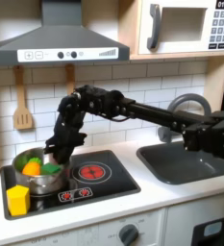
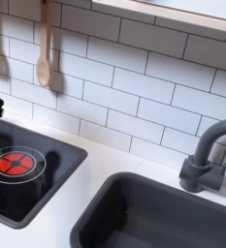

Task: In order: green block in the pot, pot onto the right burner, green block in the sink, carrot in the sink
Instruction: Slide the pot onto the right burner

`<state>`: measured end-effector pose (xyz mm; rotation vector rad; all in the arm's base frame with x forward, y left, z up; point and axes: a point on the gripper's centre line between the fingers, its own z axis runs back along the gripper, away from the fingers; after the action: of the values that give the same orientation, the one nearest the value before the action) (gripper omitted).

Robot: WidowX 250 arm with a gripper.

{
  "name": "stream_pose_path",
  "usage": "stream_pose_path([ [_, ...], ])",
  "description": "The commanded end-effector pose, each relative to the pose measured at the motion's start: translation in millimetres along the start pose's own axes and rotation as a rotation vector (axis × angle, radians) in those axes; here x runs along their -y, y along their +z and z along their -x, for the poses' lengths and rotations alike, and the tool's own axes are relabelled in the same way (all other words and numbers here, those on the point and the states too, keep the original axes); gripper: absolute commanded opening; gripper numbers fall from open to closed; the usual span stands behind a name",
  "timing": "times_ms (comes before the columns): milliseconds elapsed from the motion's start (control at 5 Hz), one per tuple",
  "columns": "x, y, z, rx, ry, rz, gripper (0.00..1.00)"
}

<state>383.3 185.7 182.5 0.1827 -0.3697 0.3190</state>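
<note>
Right at the front of the first exterior view sits a yellow block [image 1: 18,199] on the near corner of the stovetop [image 1: 113,188], below and just to the first exterior view's left of the gripper [image 1: 58,154]. Behind it, the pot [image 1: 32,179] rests on the burner at that view's left, and inside it an orange glow, the carrot [image 1: 31,168], lies towards the first exterior view's left of the tool. Right beside the carrot there's a green patch, the green block [image 1: 51,168], and it sits directly beneath the fingertips, inside the rim. The gripper reaches down over the pot's right-hand edge, with the arm stretching away to the first exterior view's right. Whether the fingers are apart or closed on the block can't be told; the tip is dark against the pot wall.

Moving rightward, the red-ringed burner [image 1: 92,173] stands bare, just beside the pot on the side away from the carrot. That's the line that matters: a slide would run from the tool straight towards the first exterior view's right, along the stovetop's long axis.

Further right again, well apart from the gripper, lies the sink [image 1: 186,169]; in the second exterior view its dark basin [image 2: 134,218] sits below the curved faucet [image 2: 207,155].
</note>
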Motion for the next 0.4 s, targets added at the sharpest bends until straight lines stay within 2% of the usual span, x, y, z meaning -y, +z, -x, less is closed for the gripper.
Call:
stream_pose_path([
  [0, 3.6, -4.5, 5.4, -0.014, -0.009, 0.006, 0.0],
  [200, 5.8, -6.2, 8.0, -0.022, -0.012, 0.014, 0.0],
])
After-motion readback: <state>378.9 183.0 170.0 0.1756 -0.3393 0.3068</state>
